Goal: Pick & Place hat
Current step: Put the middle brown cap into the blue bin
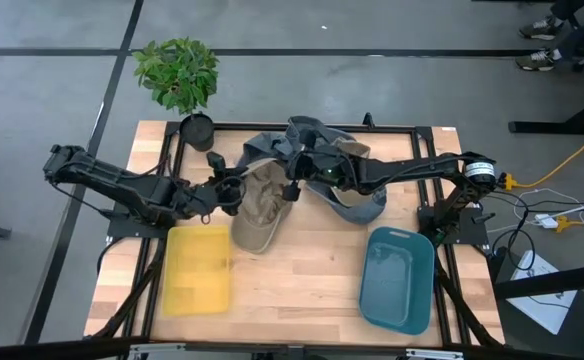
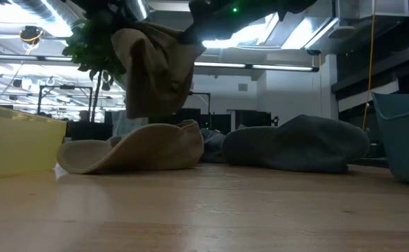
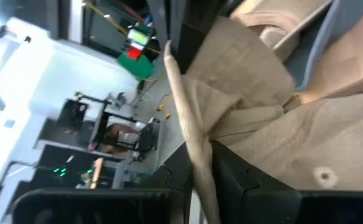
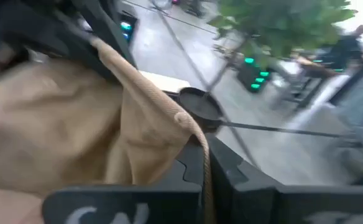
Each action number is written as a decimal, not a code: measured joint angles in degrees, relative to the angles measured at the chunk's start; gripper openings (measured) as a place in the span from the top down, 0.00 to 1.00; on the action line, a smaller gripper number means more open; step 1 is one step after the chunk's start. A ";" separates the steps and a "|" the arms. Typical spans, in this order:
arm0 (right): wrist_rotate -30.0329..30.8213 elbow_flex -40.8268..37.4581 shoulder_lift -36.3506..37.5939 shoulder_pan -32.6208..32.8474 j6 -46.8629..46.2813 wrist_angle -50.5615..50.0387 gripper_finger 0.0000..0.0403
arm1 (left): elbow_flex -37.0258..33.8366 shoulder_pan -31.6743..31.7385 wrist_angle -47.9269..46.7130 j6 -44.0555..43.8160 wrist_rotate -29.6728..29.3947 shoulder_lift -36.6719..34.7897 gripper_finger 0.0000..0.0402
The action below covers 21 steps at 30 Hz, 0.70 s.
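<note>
A tan cloth hat (image 1: 265,188) is held up between both grippers over the table's middle; in the low view the tan hat (image 2: 155,70) hangs crumpled above the wood. My left gripper (image 1: 234,192) is shut on its left side and my right gripper (image 1: 292,188) on its right side. Below it, what looks like a second tan hat (image 2: 138,148) lies flat on the table by its brim. Grey hats (image 1: 357,200) lie in a pile behind and to the right. My left gripper (image 3: 197,158) pinches a folded edge of the tan hat (image 3: 191,134) between its two fingers, coming level from the table's left. The cloth spreads away beyond the fingers, lifted off the table. My right gripper (image 4: 203,162) pinches the hat's corded rim edge (image 4: 191,127) between its two fingers, coming from the table's right. The cloth hangs slack beside the fingers.
A yellow bin (image 1: 198,268) stands at the near left and a teal bin (image 1: 397,278) at the near right. A potted plant (image 1: 179,75) stands at the far left corner. The grey hats (image 2: 295,143) take up the far middle; bare wood lies between the bins.
</note>
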<state>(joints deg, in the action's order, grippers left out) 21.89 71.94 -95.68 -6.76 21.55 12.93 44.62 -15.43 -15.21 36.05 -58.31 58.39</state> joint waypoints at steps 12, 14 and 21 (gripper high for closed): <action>20.94 3.20 0.09 -3.00 1.64 -1.71 0.99 | -0.09 -7.60 1.35 -19.48 -16.32 -8.10 0.67; 16.78 4.10 0.15 -3.13 0.09 -2.79 0.99 | -0.09 -5.75 3.44 -21.66 -15.81 -8.30 0.61; 0.14 9.07 0.15 -2.69 -6.42 -11.27 0.99 | -0.09 0.03 10.46 -24.71 -8.08 -6.24 0.46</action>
<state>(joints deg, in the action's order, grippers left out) 22.03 81.01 -95.52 -9.45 15.13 1.66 44.53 -15.40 -4.75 11.34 -66.39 52.15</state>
